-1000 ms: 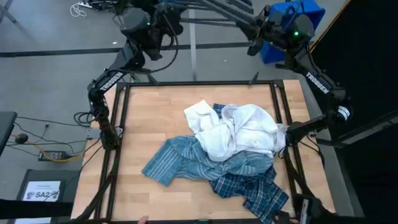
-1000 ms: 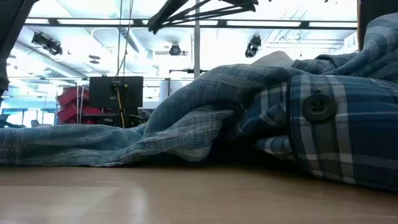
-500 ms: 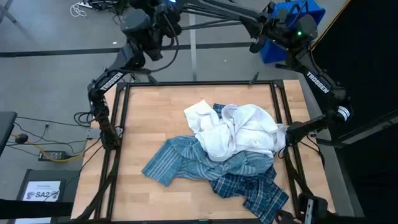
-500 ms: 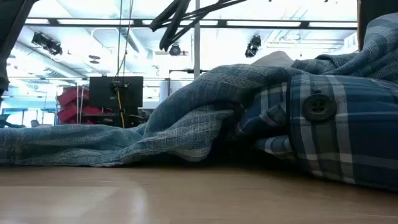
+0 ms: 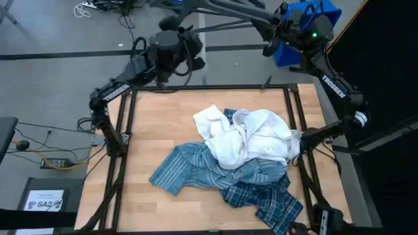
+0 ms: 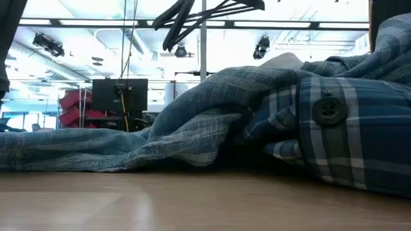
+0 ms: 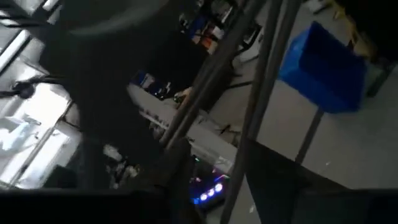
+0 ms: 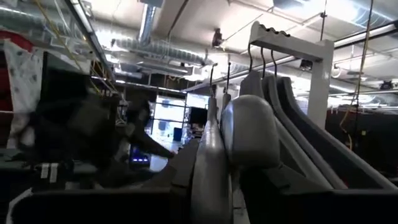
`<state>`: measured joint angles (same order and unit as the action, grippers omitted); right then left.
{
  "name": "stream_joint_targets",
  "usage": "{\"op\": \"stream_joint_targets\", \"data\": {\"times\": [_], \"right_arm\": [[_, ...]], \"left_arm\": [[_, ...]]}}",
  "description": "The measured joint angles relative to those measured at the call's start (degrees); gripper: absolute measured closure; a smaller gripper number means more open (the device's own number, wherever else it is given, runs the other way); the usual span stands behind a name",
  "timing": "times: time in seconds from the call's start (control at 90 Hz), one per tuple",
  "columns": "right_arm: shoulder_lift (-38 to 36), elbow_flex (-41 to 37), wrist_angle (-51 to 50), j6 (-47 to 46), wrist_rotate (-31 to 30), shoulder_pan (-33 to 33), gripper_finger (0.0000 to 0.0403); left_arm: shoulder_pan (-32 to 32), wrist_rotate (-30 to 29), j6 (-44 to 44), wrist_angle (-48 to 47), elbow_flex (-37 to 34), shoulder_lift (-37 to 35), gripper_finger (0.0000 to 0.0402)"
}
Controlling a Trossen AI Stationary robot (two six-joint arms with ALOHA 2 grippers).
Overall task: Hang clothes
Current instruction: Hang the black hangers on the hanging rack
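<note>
Three shirts lie in one heap on the table: the white one [image 5: 251, 140] on top, the light blue striped one [image 5: 189, 166] spread toward the left, and the darker plaid one [image 5: 264, 199] at the near right. The low view shows the striped [image 6: 192, 122] and plaid [image 6: 347, 128] cloth close up. Beyond the far edge, dark grey hangers [image 5: 228, 16] hang from a rack [image 8: 292, 43]. My right gripper [image 5: 277, 32] is shut at the hangers' right end. My left gripper [image 5: 173, 49] hovers by the far edge, left of its middle; its view is dark and blurred. My right gripper holds a grey hanger by one arm [image 8: 211, 168], which runs forward between the two fingers toward the hooks on the rack. The fingers lie along that arm. The gripper's own body hides the place of contact. The hanger is high above the table.
A dark metal frame [image 5: 127, 130] runs around the wooden tabletop. A rack pole [image 6: 203, 64] rises behind the far edge. A blue bin [image 5: 313, 16] stands on the floor at the far right. Bare wood shows left of the heap [image 5: 153, 124].
My left gripper has gone toward the table's near and right edges, from beyond the far left corner to just above the far edge. The hanger seen at the top of the low view has tilted and swung. The shirts have kept still.
</note>
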<state>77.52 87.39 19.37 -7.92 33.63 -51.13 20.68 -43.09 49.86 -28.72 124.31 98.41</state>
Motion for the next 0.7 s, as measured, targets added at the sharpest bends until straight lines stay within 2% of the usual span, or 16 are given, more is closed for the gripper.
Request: {"op": "stream_joint_targets", "data": {"times": [0.089,0.189,0.244,0.367,0.7], "right_arm": [[0.0,0.0,0.09,0.0,0.0,0.0,0.0346],[0.0,0.0,0.12,-0.02,0.1,0.0,0.0346],[0.0,0.0,0.09,-0.02,0.17,0.0,0.0346],[0.0,0.0,0.09,-0.02,0.59,0.0,0.0346],[0.0,0.0,0.25,0.02,0.96,-0.19,0.0346]], "left_arm": [[2.56,3.91,3.59,6.45,-4.29,-0.05,0.0292],[4.88,3.34,9.49,13.96,-9.32,-0.17,0.0295],[6.04,3.65,9.64,16.26,-11.17,-0.11,0.0295],[7.24,8.09,8.23,16.36,-13.57,-0.31,0.0288],[8.32,12.34,6.32,14.01,-14.18,-0.19,0.0246]]}}
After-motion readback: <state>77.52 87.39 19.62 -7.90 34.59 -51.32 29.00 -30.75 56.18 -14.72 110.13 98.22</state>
